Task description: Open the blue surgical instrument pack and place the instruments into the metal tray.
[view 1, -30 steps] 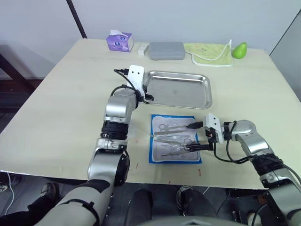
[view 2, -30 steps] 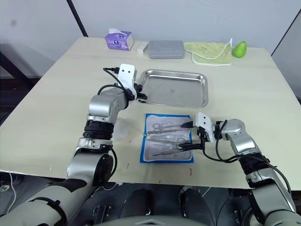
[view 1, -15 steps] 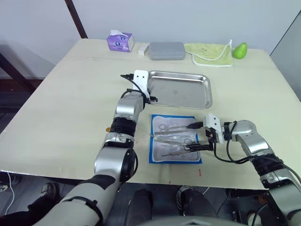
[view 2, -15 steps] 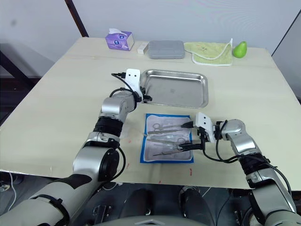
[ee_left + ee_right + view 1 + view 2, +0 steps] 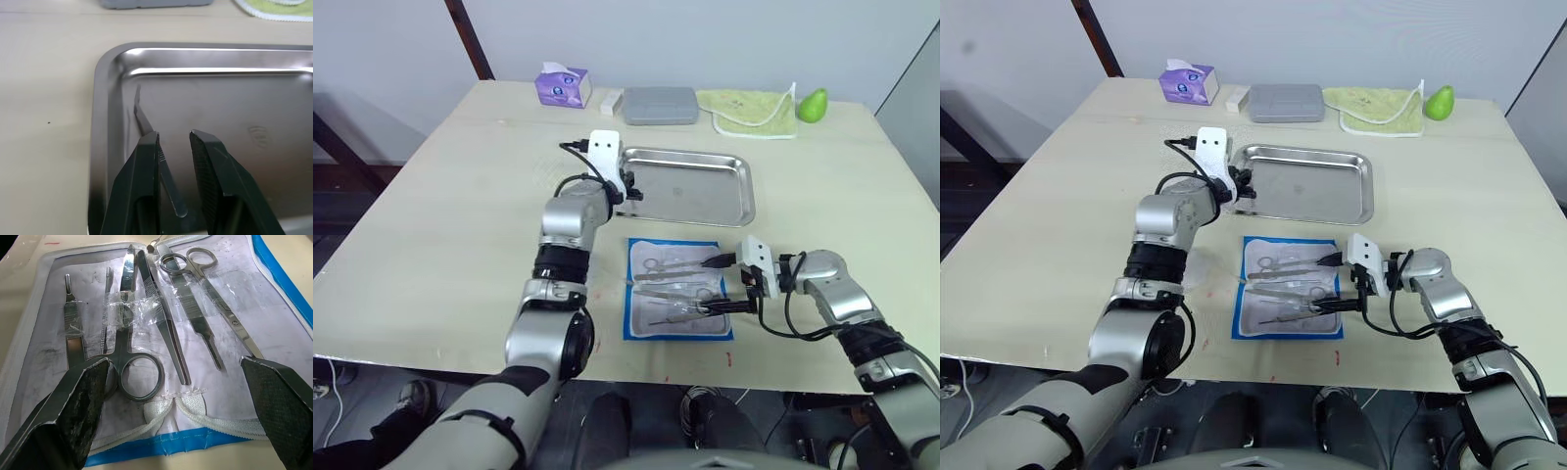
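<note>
Left wrist view: left tool [image 5: 173, 139] slightly parted over metal tray [image 5: 100, 127].

The left hand [image 5: 173, 147] covers part of a slim metal instrument [image 5: 146, 122] lying in the metal tray [image 5: 105, 98]; its middle passes behind the left finger and its type cannot be determined. The tray's right and near rims run off the left wrist view. In the head views, the left hand hides the tray's near-left corner, and whether it holds anything cannot be told.

The right hand [image 5: 181, 416] masks the near edge of the blue surgical instrument pack [image 5: 279, 289], and the pack's right border is cut off in the right wrist view. The instruments [image 5: 142, 323] lie under crinkled tape that obscures their midsections. Print on the purple tissue box [image 5: 562, 85] is too small to read.
</note>
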